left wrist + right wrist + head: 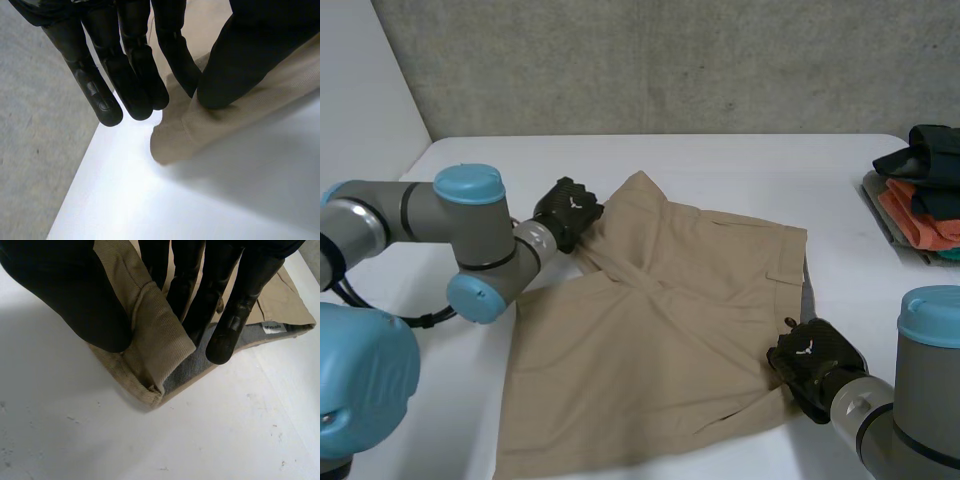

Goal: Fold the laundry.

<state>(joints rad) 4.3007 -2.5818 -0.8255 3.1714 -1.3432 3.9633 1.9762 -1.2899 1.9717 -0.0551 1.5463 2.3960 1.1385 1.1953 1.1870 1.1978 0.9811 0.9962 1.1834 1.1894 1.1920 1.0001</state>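
The white table (720,170) carries the beige shorts (660,340), spread in its middle but bunched at the far left. A pile of folded clothes (920,190) lies well apart from them at the right edge.

Your left hand (567,210) is on the far left edge of the shorts. In its wrist view the thumb and 1 finger pinch a corner of cloth, and the other fingers are straight beside it. Your right hand (815,362) is at the near right corner, with a rolled hem pinched between thumb and fingers.

I think both grips are shallow. If your 2 hands rise unevenly, the left corner can slip out. The right pinch may hold only 1 layer, so the layers could separate.
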